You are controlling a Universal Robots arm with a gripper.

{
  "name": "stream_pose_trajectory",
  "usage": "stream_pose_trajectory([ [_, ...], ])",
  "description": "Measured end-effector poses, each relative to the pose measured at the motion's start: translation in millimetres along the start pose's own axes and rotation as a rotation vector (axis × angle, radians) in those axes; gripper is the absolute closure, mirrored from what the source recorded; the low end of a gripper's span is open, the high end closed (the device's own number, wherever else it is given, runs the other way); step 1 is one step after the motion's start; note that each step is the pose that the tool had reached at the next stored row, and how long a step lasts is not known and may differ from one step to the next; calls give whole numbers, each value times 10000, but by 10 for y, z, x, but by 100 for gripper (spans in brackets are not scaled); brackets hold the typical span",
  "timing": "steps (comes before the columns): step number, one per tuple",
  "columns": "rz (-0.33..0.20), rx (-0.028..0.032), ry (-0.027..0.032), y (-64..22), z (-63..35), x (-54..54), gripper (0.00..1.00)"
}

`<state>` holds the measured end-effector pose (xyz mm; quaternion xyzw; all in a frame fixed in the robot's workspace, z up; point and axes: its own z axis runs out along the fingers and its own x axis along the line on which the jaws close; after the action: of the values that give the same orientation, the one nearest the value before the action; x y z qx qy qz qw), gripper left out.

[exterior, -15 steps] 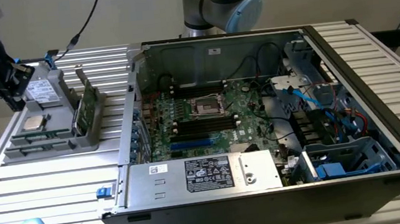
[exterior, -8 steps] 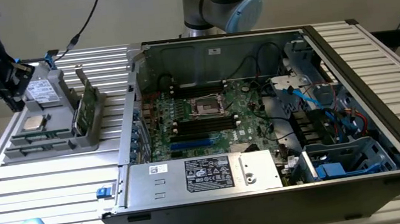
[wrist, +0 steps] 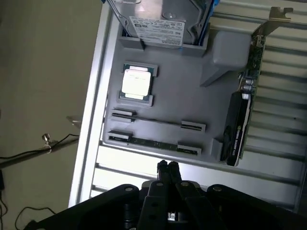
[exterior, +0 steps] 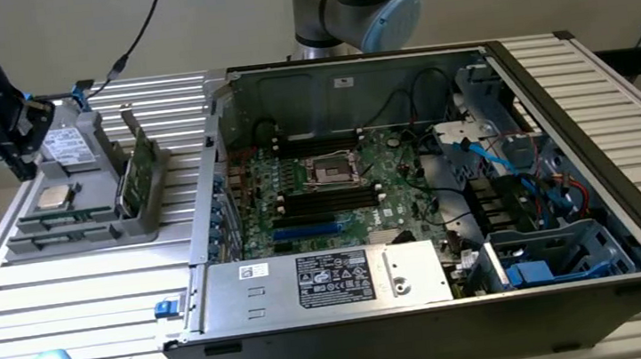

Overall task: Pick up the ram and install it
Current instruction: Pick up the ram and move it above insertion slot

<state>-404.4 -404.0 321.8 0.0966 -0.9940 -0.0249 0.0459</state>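
Black fingers [wrist: 162, 168] of the gripper [wrist: 168, 166] are pressed together with nothing between them. They hang just outside the long edge of the grey tray [wrist: 192, 81], above the slatted worktop [wrist: 124, 160].

The ram [wrist: 153, 143] is the first thing inside that edge. It rests in the tray's outermost pair of holders and appears as a thin dark strip, seen from its narrow side. The gripper is near it but does not touch it. From this I judge that the task is at its very beginning: the ram is not yet grasped, and both the lifting and the installing are left.

Deeper in the tray there is a second pair of holders with only a fine line between them; I cannot tell if a stick sits there. After it lies the square processor [wrist: 138, 82], and a green card [wrist: 242, 120] stands on its edge at one end of the tray. The drive [wrist: 158, 21] at the tray's far edge is cut off.

In the exterior view, the open case [exterior: 335, 84] stands beside the tray with its motherboard [exterior: 334, 187] exposed. The memory slots there are too small to judge which are free.
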Motion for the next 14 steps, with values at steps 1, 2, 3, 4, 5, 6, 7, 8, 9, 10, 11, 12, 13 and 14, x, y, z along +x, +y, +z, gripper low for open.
stream_pose_trajectory([
  [1, -180, 16, 10, 0, 0, 0, 89],
  [2, -363, 32, 21, 0, 1, 0, 89],
  [3, -542, 47, 31, 0, 1, 0, 89],
  [4, -727, 64, 43, 0, 2, 0, 89],
  [5, -905, 79, 54, 0, 2, 0, 89],
  [6, -1090, 95, 64, 0, 3, 0, 89],
  [7, -1274, 111, 74, 0, 3, 0, 89],
  [8, -1459, 127, 86, 0, 4, 0, 89],
  [9, -1631, 142, 96, 0, 4, 0, 89],
  [10, -1816, 158, 107, 0, 5, 0, 89],
  [11, -2000, 174, 117, 0, 6, -1, 89],
  [12, -2179, 190, 128, 0, 6, -1, 89],
  [13, -2364, 206, 139, 0, 7, -1, 89],
  [14, -2542, 221, 150, 0, 7, -1, 89],
])
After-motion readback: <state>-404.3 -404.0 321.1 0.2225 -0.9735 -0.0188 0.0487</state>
